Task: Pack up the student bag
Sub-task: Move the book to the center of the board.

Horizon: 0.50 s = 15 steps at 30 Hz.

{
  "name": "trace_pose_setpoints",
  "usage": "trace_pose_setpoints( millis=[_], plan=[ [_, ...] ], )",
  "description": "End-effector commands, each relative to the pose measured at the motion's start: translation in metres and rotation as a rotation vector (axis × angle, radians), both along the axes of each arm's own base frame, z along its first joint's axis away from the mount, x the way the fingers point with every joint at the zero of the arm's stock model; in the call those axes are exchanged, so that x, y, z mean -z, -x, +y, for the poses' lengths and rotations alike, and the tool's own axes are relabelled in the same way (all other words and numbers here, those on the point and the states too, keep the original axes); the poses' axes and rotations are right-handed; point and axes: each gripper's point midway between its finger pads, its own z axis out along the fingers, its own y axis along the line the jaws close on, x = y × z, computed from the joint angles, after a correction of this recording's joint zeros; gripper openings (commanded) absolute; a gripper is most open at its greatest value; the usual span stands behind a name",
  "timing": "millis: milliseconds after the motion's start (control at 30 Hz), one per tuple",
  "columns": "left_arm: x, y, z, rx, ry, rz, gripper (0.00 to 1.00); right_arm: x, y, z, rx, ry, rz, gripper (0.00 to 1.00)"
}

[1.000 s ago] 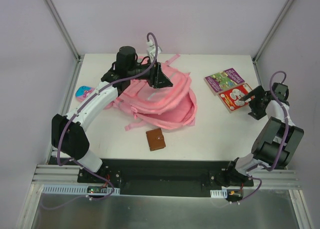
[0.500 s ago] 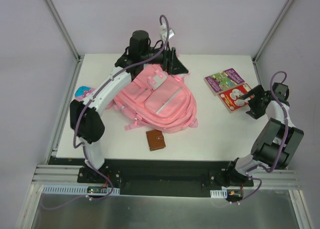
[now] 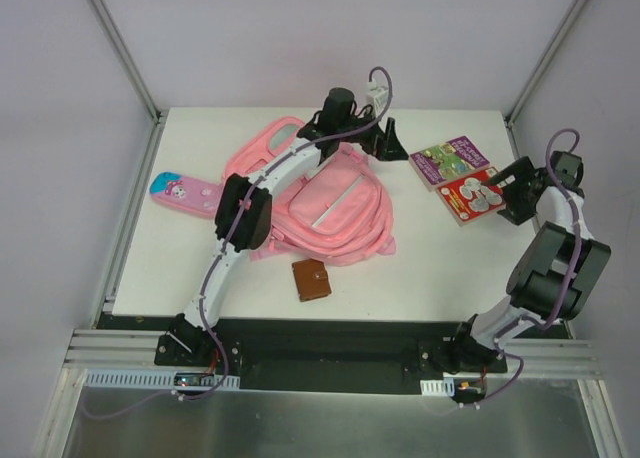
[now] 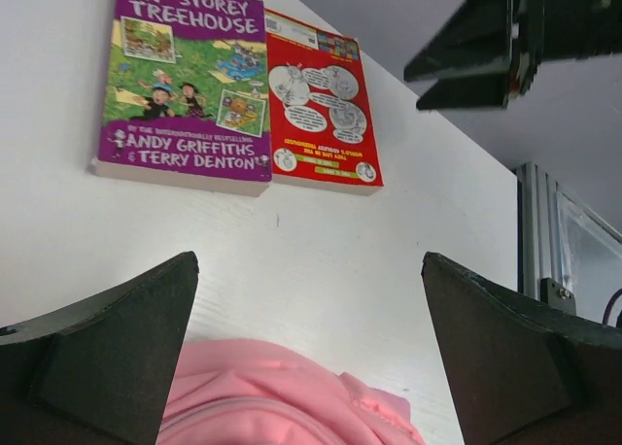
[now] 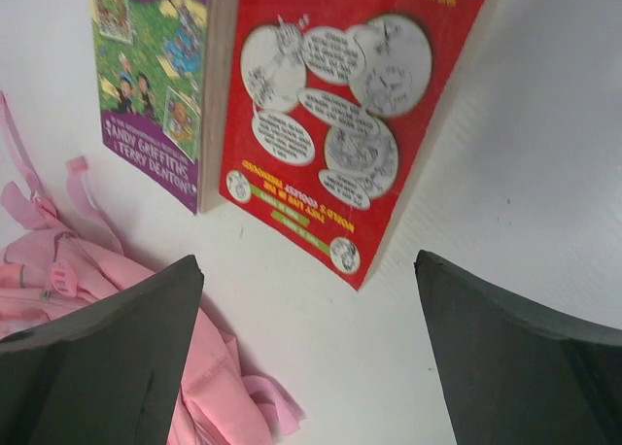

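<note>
My left jaws stand wide apart with nothing between them, their dark fingers poised over the far right edge of the student bag. My left wrist camera shows a fold of its pink fabric just below the gap. Beyond it lies bare white tabletop.

The bag lies in the middle of the tabletop, a little to the far side. Its front pockets face up, a light strip runs across them, and a pink flap lies open at the far left. My left arm stretches over the bag's left side.

My right jaws are also spread wide and hold nothing. They hang above the tabletop at the right, just off the right edge of a red book, with one finger over the bag's loose pink straps in the right wrist view. The red book lies flat and side by side with a purple book, titled "The 117-Storey Treehouse", on its far side. Both books are to the right of the bag and apart from it.

A small brown wallet lies just near of the bag. A pink cartoon pencil case lies at the left edge of the tabletop.
</note>
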Motion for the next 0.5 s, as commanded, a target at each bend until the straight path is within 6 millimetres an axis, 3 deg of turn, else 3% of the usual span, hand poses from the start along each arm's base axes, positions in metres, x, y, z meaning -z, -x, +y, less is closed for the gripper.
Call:
trace_pose_setpoints(
  millis=[0,33,67,100,133,167,200,267,300,333,367,433,467],
  plan=[
    [-0.039,0.009,-0.021,-0.012,0.099,-0.162,0.98,-0.039,-0.036,-0.027,-0.062,0.189,-0.056,0.93],
    [-0.057,0.011,-0.019,-0.017,0.137,-0.204,0.98,-0.03,-0.045,-0.023,-0.105,0.227,-0.015,0.94],
    [-0.039,0.015,-0.016,-0.023,0.122,-0.164,0.99,-0.064,-0.067,-0.035,-0.105,0.312,-0.055,0.94],
    [-0.041,0.016,-0.014,-0.029,0.126,-0.167,0.98,-0.06,-0.063,-0.032,-0.134,0.32,0.014,0.94],
    [-0.052,0.02,-0.01,-0.03,0.139,-0.183,0.99,-0.044,-0.074,-0.028,-0.171,0.334,0.063,0.94],
    [-0.047,0.024,-0.009,-0.028,0.131,-0.178,0.99,-0.048,-0.084,-0.033,-0.165,0.36,0.07,0.94],
    [-0.048,0.025,-0.007,-0.032,0.13,-0.18,0.99,-0.067,-0.098,-0.036,-0.161,0.378,0.041,0.95],
    [-0.054,0.033,-0.003,-0.016,0.134,-0.179,0.99,-0.048,-0.112,-0.039,-0.158,0.377,0.116,0.95],
    [-0.054,0.036,-0.002,-0.01,0.134,-0.173,0.99,-0.053,-0.134,-0.046,-0.149,0.392,0.097,0.95],
    [-0.065,0.041,0.001,-0.007,0.144,-0.184,0.99,-0.051,-0.141,-0.047,-0.152,0.389,0.106,0.95],
    [-0.057,0.045,0.004,-0.003,0.134,-0.167,0.99,-0.046,-0.14,-0.046,-0.158,0.374,0.143,0.95],
    [-0.074,0.053,0.009,-0.002,0.161,-0.2,0.99,-0.045,-0.164,-0.049,-0.17,0.391,0.117,0.96],
    [-0.068,0.054,0.012,-0.01,0.152,-0.194,0.99,-0.044,-0.17,-0.055,-0.169,0.429,0.119,0.97]
  ],
)
